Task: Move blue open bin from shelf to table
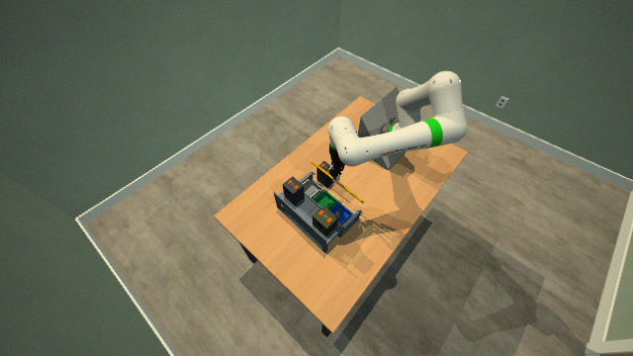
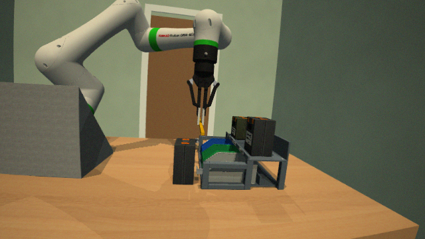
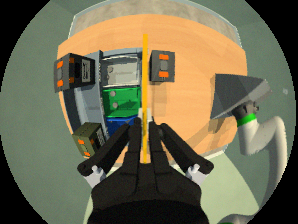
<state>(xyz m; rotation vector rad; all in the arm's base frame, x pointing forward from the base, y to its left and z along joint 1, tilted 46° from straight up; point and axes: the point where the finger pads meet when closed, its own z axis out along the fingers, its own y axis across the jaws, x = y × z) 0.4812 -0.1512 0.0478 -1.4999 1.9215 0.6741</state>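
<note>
The blue open bin (image 1: 342, 214) sits on the grey shelf (image 1: 316, 214) at its right end, next to a green bin (image 1: 324, 199) and a grey bin (image 1: 312, 189). It also shows in the exterior view (image 2: 212, 143) and in the wrist view (image 3: 123, 125). My gripper (image 2: 201, 113) hangs above the shelf's front edge, fingers pointing down. It is shut on a thin yellow bar (image 1: 337, 182) and holds it clear above the bins. The bar runs straight up the image along the shelf front in the wrist view (image 3: 144, 96).
Two dark boxes (image 2: 260, 131) (image 2: 238, 127) stand on the shelf's upper deck. A third dark box (image 2: 184, 160) stands on the table right by the shelf's front. A large grey block (image 2: 43, 129) carries the arm's base at the table's far end.
</note>
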